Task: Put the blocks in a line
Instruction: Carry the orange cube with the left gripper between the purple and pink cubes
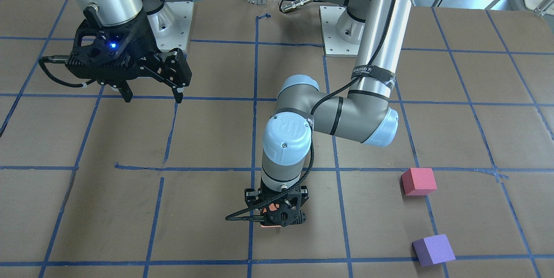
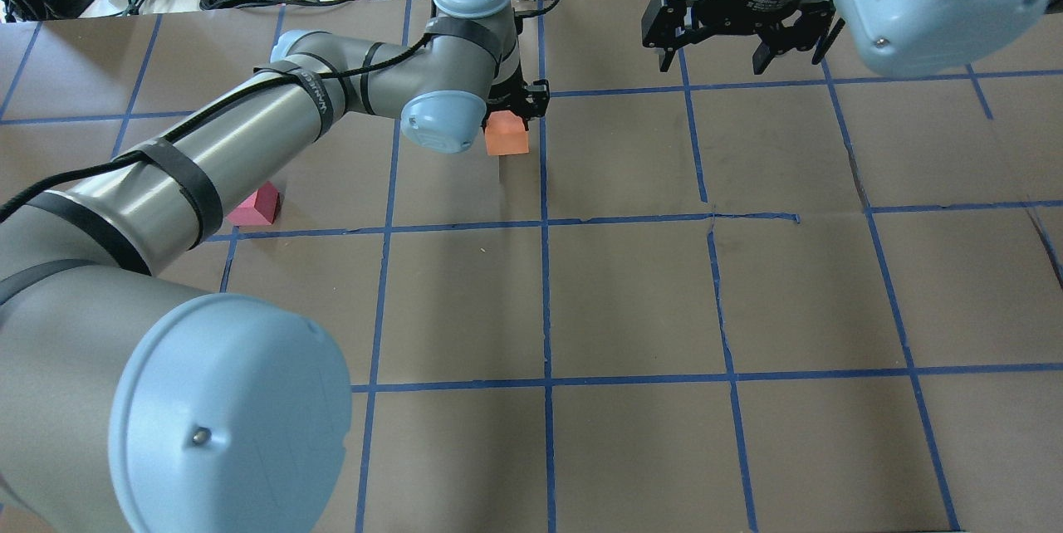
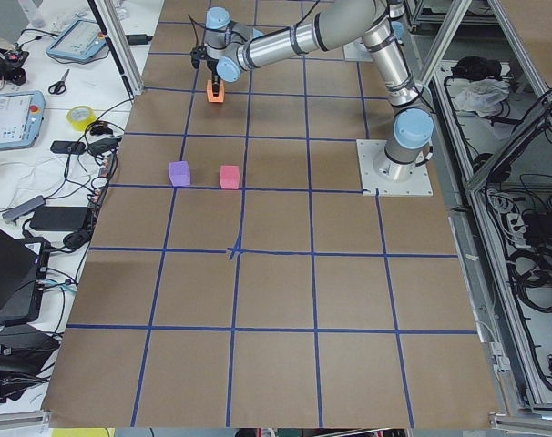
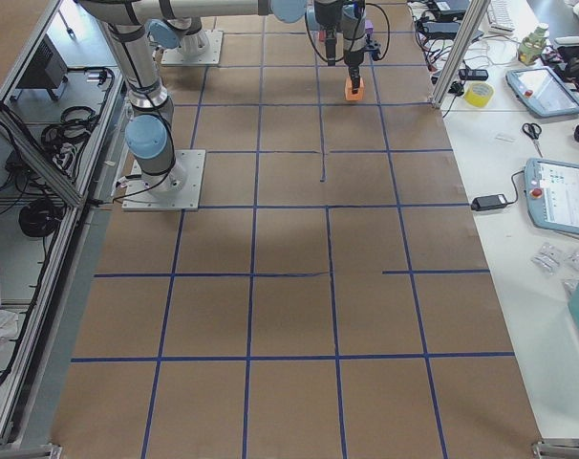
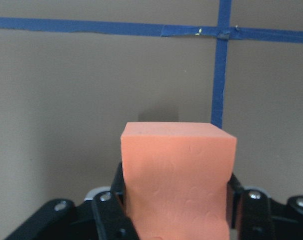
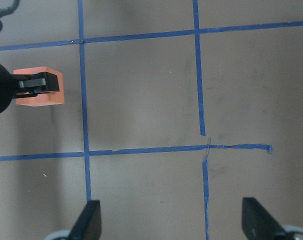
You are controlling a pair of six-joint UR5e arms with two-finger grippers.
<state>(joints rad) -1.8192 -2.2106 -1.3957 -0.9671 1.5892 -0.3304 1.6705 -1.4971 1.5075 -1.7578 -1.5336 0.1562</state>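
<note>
My left gripper (image 1: 279, 214) is shut on the orange block (image 5: 176, 175), holding it by its two sides at or just above the table, next to a blue tape line. The block also shows in the overhead view (image 2: 507, 137) and the right wrist view (image 6: 40, 87). The pinkish-red block (image 1: 418, 181) and the purple block (image 1: 433, 250) sit apart on the table on my left side. The pinkish-red block (image 2: 256, 205) peeks out from behind my left arm in the overhead view; the purple one is hidden there. My right gripper (image 1: 151, 94) is open and empty, high over the table near its base.
The table (image 2: 631, 300) is covered in brown paper with a blue tape grid. The arm mounting plates (image 1: 346, 31) stand at the robot's side. Cables, tape rolls and tablets (image 4: 557, 196) lie on the bench beyond the table's far edge.
</note>
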